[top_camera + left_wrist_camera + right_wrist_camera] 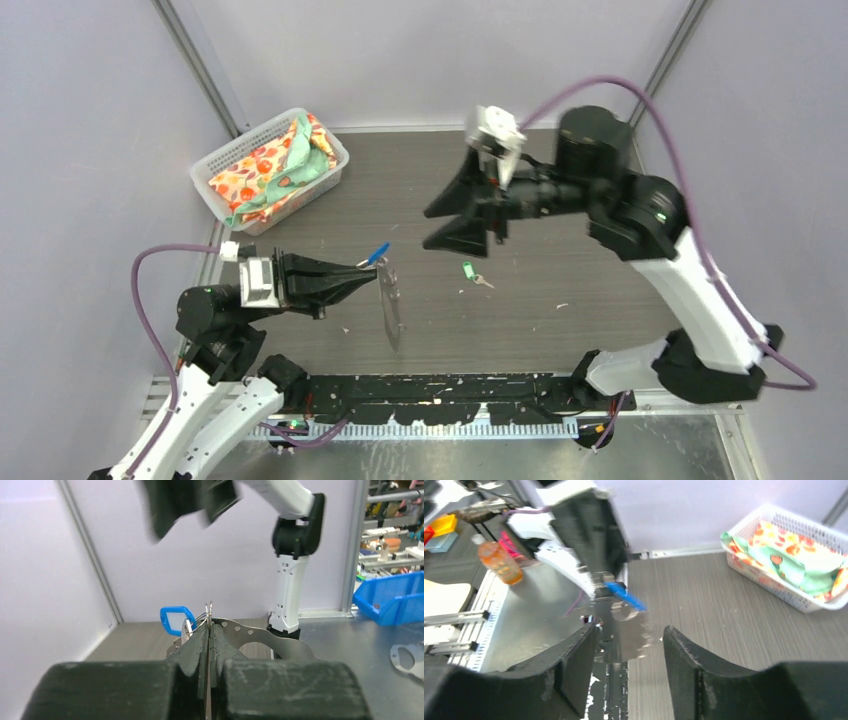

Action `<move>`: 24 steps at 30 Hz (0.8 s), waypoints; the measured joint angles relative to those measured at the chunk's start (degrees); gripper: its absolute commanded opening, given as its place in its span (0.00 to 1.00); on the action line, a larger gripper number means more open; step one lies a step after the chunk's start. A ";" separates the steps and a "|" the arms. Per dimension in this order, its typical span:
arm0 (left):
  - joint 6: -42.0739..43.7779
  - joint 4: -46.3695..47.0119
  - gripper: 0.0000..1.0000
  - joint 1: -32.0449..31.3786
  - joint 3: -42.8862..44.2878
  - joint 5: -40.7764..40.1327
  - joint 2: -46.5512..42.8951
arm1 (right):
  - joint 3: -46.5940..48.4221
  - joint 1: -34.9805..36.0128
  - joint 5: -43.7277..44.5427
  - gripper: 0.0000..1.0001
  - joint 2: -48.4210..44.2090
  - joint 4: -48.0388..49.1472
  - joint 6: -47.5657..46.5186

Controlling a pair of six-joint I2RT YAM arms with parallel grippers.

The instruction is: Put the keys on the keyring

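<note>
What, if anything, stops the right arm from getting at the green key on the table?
Likely nothing, so yes. The green key lies alone on bare table, apart from the keyring that the left gripper holds, and the right gripper hangs open high above it.

Dark wood-grain table [540, 300], lightly scuffed. Plain pale lavender walls [420, 50] enclose it, aluminium posts [200, 68] at the corners. Well left of the right gripper [430, 228]: white mesh basket [245, 140] containing patterned cloth [275, 165]. Lighting even.

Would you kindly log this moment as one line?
left gripper: shut on keyring | blue key: at keyring | green key: on table | right gripper: open
</note>
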 measured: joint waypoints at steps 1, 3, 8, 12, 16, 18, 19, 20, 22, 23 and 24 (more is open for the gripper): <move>-0.68 -0.33 0.00 0.00 0.07 -1.16 0.42 | -0.90 0.15 -0.48 0.53 -2.69 0.28 -0.24; -2.05 -0.68 0.00 0.00 0.33 -3.13 1.66 | -2.80 0.48 -2.49 0.53 -6.60 1.38 -0.07; -4.92 -0.79 0.00 0.00 1.79 -6.38 5.44 | -4.00 1.64 -6.78 0.52 -7.39 2.71 0.26; -6.45 -1.05 0.00 0.00 1.86 -7.32 5.86 | -4.70 2.21 -8.00 0.52 -1.90 4.04 0.39; -7.37 -0.79 0.00 0.00 1.86 -6.29 5.40 | -5.55 2.14 -8.68 0.50 3.39 4.24 1.14; -7.34 -0.59 0.00 0.00 1.86 -5.68 5.11 | -5.55 2.12 -9.46 0.50 4.72 4.26 1.62; -7.34 -0.59 0.00 0.00 1.86 -5.51 4.98 | -5.53 2.12 -9.97 0.49 5.05 4.28 1.84; -7.34 -0.55 0.00 0.00 1.86 -5.29 4.83 | -5.53 2.14 -10.38 0.49 5.11 4.31 1.97; -7.34 -0.55 0.00 0.00 1.86 -5.18 4.68 | -5.51 2.14 -11.43 0.48 5.09 4.70 2.21; -7.34 -0.57 0.00 0.00 1.86 -5.20 4.63 | -5.49 2.14 -11.87 0.48 5.03 5.09 2.40; -7.34 -0.59 0.00 0.00 1.86 -5.27 4.59 | -5.49 2.14 -12.20 0.48 4.98 5.49 2.60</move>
